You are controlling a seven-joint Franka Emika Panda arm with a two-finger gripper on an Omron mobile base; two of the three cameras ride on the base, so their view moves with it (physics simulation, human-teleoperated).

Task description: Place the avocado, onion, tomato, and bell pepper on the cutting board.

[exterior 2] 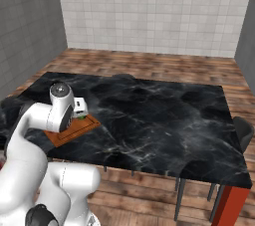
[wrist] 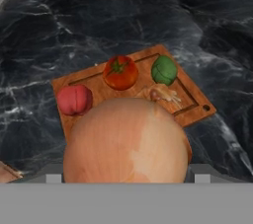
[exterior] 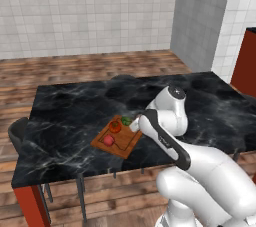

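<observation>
In the hand view a big pale tan onion (wrist: pixel 126 141) sits right in front of the camera, covering the fingertips; my gripper (exterior: pixel 134 124) is shut on it, just above the near right edge of the cutting board (wrist: pixel 193 104). On this brown wooden board lie a red tomato (wrist: pixel 120 72) with a green top, a green avocado (wrist: pixel 164 70) and a pinkish-red bell pepper (wrist: pixel 74 99). From the left base view the board (exterior: pixel 127 144) carries the tomato (exterior: pixel 115 126), avocado (exterior: pixel 126 120) and pepper (exterior: pixel 108 140). The arm hides much of the board (exterior 2: pixel 74 129) in the right base view.
The board lies near the front edge of a black marble table (exterior: pixel 70 106). Dark chairs stand at the table's ends (exterior: pixel 20 131) (exterior 2: pixel 244 130). A red cabinet (exterior: pixel 245 61) stands at the far right. Wide bare marble stretches behind and to the right of the board.
</observation>
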